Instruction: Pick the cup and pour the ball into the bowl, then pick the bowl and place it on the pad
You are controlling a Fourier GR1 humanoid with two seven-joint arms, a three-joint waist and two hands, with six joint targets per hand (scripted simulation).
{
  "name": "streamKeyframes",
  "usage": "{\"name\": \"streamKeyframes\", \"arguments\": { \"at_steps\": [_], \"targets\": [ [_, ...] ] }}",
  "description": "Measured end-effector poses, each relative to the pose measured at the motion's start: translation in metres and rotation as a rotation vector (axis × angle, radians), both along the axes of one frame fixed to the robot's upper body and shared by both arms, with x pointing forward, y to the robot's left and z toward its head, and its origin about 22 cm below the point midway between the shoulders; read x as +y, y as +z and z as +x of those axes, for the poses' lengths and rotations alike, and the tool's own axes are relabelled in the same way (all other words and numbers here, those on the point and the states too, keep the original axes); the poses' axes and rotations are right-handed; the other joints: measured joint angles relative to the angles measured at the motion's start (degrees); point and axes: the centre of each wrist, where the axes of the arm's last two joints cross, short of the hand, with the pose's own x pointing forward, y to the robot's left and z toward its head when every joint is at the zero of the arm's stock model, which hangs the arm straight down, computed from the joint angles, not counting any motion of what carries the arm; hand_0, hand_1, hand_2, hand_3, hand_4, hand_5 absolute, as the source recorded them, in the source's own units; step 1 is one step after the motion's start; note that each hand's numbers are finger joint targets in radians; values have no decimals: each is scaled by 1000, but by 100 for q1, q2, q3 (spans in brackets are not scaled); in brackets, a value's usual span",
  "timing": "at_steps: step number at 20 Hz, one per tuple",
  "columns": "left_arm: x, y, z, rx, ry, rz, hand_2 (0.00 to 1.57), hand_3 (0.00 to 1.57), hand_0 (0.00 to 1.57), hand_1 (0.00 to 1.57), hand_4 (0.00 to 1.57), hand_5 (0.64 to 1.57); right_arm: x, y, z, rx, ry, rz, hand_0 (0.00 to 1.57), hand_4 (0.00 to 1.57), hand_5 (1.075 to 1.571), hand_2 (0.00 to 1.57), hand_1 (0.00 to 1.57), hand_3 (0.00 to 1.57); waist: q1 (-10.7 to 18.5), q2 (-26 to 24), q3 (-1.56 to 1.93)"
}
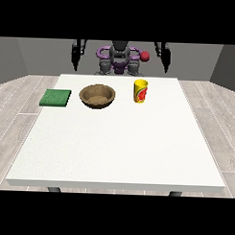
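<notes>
A yellow cup (140, 91) with a red mark stands upright on the white table (118, 148), towards the far edge and right of centre. A small red ball shows beside the robot's torso, behind the far edge; the cup's inside is hidden. A brown bowl (97, 96) sits to the cup's left, with nothing visible in it. A flat green pad (56, 97) lies left of the bowl. The hand at the view's left (75, 60) and the hand at the view's right (165, 61) both hang beside the robot's torso, behind the table's far edge and well away from all three things.
The robot's torso (119, 59) stands behind the middle of the far edge, with a small red ball (145, 56) at its side. Wooden floor surrounds the table.
</notes>
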Motion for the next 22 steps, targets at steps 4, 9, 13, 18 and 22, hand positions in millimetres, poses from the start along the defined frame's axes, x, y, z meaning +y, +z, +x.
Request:
{"name": "streamKeyframes", "arguments": {
  "at_steps": [4, 9, 13, 18, 22],
  "targets": [
    [3, 14, 1, -17, -5, 12, 0, 0, 0, 0, 0, 1557, -5, 14, 1, -13, 0, -18, 0, 0, 1569, 0, 0, 0, -13, -723, 21],
    [-2, 37, 10, -27, 11, -98, 0, 0, 0, 0, 0, 1558, -37, 35, 2, -22, 12, 23, 0, 0, 1569, 0, 0, 0, -190, -1153, 44],
    [18, 50, 11, -58, 29, -155, 0, 0, 0, 0, 0, 1547, -60, 49, -5, -48, 26, 59, 0, 0, 1570, 0, 0, 0, -266, -990, 54],
    [36, 56, 19, -144, 34, -169, 0, 0, 0, 0, 0, 1541, -71, 60, -1, -118, 39, 79, 0, 0, 1570, 0, 0, 0, -292, -473, 57],
    [34, 53, 30, -203, 21, -170, 0, 0, 0, 0, 0, 1529, -73, 55, 6, -164, 41, 87, 0, 0, 1570, 0, 0, 0, -279, -88, 57]
  ]
}}
